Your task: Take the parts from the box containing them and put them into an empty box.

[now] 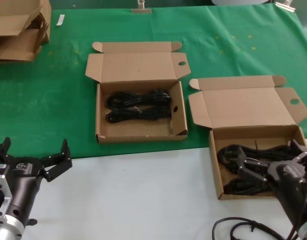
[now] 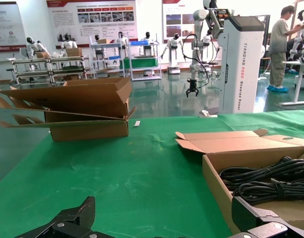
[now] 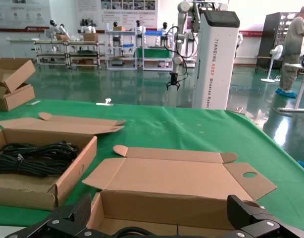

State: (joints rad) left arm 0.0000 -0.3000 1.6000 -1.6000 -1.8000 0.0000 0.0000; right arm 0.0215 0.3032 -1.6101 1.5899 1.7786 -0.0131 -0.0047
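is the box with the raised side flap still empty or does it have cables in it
Not empty. The box with the raised side flap, on the green cloth, holds two bundles of black cable lying side by side on its floor.

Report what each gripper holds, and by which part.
Nothing held. Right gripper hangs open over the parts in the near box; left gripper open, idle.

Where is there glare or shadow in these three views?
Head view: even light, soft shadow on the inner walls of the middle box; the black cables under the open right gripper give no shine. Left wrist view: the glossy floor mirrors bright light. Right wrist view: the same floor glare.
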